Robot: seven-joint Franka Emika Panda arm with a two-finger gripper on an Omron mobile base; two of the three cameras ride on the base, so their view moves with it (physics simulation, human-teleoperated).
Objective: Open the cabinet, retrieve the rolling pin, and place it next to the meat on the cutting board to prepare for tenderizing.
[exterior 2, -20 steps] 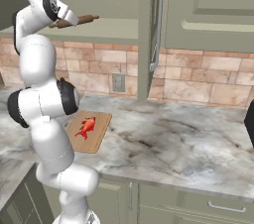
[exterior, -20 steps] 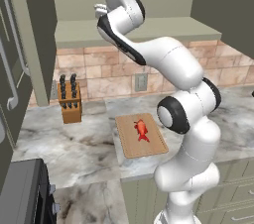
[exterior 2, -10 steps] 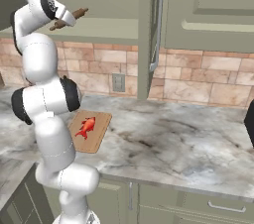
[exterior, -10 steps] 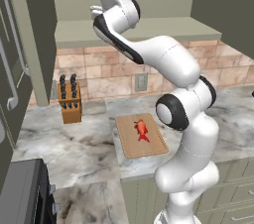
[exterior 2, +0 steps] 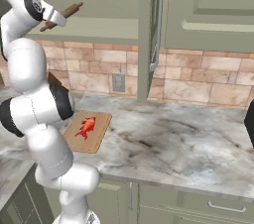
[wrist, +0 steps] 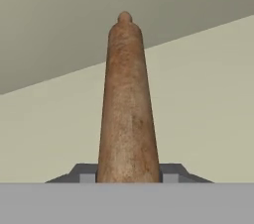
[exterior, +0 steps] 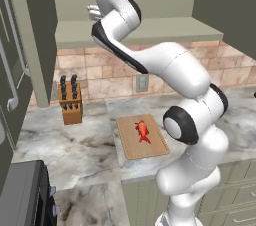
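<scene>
**Rolling pin gripped at the open cabinet**

The brown wooden rolling pin [wrist: 126,104] is held between the two dark finger tips of the gripper [wrist: 128,174], which are closed narrowly on its body. In the hand view, the pin runs straight away from the jaws, with its small rounded end farthest from them. In the right base view the rolling pin [exterior 2: 63,15] is seen tilted, one end raised, just in front of the pale green inside of the wide sage-green wall cabinet [exterior 2: 89,0], whose door stands open. The grip seems to be taken near the middle of the pin, probably so that it stays balanced when carried.

Well below the jaws, the flat tan wooden cutting board [exterior: 131,145] lies on the marbled counter [exterior: 75,145]. The small red-orange piece of raw meat [exterior: 142,131] rests near the middle of the board, so free wood is left beside it for the pin. It is judged that lowering to the board comes next.
</scene>
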